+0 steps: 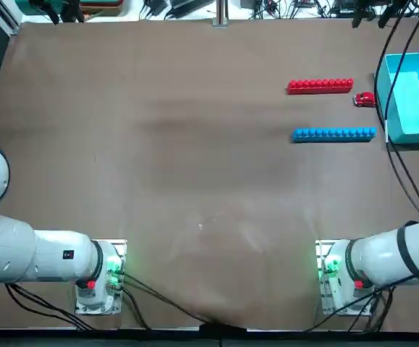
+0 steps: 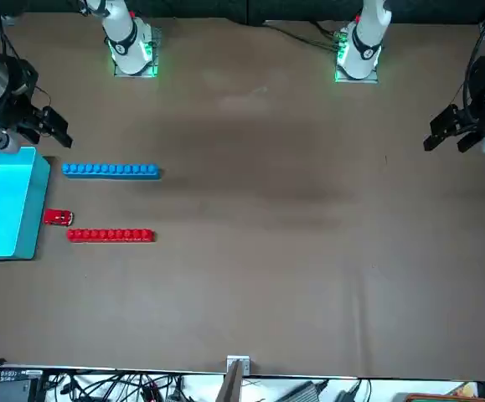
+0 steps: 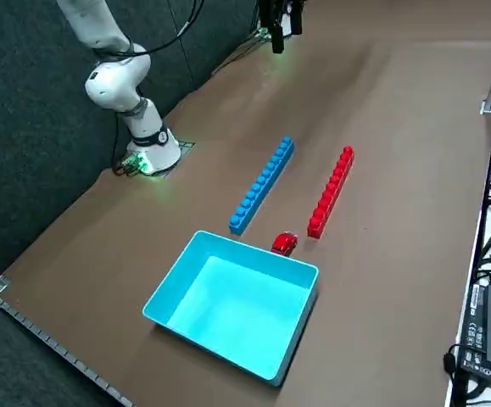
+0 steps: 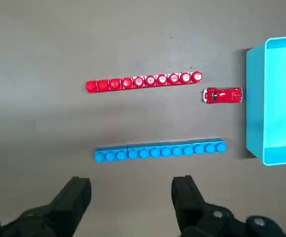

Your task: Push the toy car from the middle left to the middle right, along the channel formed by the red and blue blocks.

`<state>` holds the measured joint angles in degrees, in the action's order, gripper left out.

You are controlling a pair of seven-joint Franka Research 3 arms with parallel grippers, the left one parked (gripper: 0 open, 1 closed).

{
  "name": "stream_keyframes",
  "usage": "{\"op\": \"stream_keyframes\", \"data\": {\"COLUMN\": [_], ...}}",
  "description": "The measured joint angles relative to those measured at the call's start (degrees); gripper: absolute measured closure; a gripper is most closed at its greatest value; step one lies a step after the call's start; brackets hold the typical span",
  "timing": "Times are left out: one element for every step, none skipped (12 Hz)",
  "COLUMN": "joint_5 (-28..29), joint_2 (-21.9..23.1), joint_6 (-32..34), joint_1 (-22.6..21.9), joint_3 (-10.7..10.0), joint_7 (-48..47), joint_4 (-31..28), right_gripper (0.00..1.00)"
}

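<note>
Even overhead light, soft shadows

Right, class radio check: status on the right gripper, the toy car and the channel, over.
Right gripper open, raised above the table, touching nothing. Toy car past the channel's right end, near the red bar, short of the light-blue bin. Channel clear alongside the blue bar.

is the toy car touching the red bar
Apart. The right wrist view shows bare table between the toy car and the near end of the red bar; the top view shows the same gap.
</note>
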<state>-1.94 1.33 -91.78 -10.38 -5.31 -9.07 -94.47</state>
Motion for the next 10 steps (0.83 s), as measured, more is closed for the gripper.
{"op": "stream_keyframes", "data": {"joint_5": [-0.84,-1.56,-1.96,-2.17,-2.24,-2.25,-2.25,-2.25,-2.25,-2.25], "joint_2": [0.63,1.34,1.93,2.42,2.81,3.06,3.24,3.44,3.65,3.84], "joint_6": [0.38,0.57,0.64,0.72,0.97,1.42,1.80,2.05,2.20,2.33], "joint_1": [0.91,1.39,1.59,1.71,1.85,2.02,2.04,2.03,2.01,1.97], "joint_3": [1.27,2.07,2.39,2.47,2.47,2.43,2.17,1.87,1.68,1.61], "joint_7": [0.42,0.85,1.22,1.86,2.85,3.68,4.24,4.56,4.57,4.57], "joint_4": [-0.45,-1.05,-1.64,-2.10,-2.43,-2.59,-2.60,-2.59,-2.59,-2.59], "right_gripper": [0.00,0.00,0.00,0.00,0.00,0.00,0.00,0.00,0.00,0.00]}}
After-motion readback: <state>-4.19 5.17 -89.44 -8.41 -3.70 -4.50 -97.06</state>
